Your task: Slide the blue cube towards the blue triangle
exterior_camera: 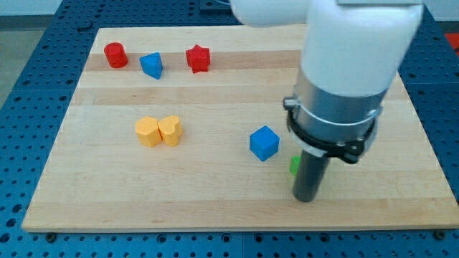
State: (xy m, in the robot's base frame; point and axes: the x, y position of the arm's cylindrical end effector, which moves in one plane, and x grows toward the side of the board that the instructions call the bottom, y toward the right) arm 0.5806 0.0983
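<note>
The blue cube [264,142] sits on the wooden board [215,201], right of centre. The blue triangle [152,65] lies near the view's top left, between a red cylinder and a red star. My tip [306,198] rests on the board below and to the right of the blue cube, a short gap away from it. The arm's white and grey body hides the board above the tip.
A red cylinder [115,55] and a red star [198,59] flank the blue triangle. A yellow hexagon [148,132] and a yellow heart [170,130] touch at mid-left. A green block [294,165] peeks out beside the rod, mostly hidden.
</note>
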